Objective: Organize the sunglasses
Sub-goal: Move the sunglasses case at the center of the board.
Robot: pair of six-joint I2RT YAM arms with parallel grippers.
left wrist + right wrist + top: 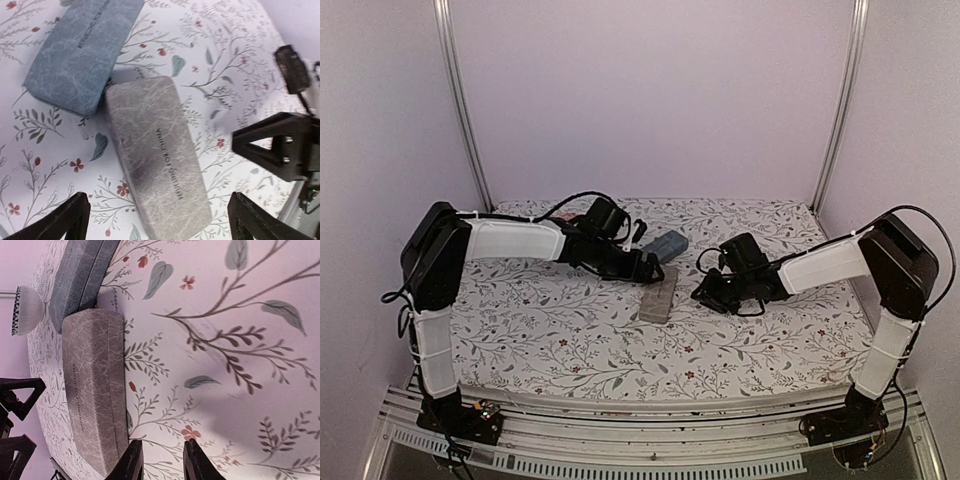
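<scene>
No sunglasses show; 2 shut cases, tan-grey case [155, 165] and blue-grey case [80, 50], lie mid-tabletop [770, 340] toward its far edge; left gripper [160, 220] gapes wide above the tan-grey case, empty; right gripper [162, 462], slightly parted, empty, sits just beside it; either could knock it askew.

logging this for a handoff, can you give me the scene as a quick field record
tan-grey case: closed, flat on floral table cover
blue-grey case: closed, just behind it
left gripper: open wide over tan-grey case, empty
right gripper: slightly open, empty, beside tan-grey case
sunglasses: none in view
</scene>
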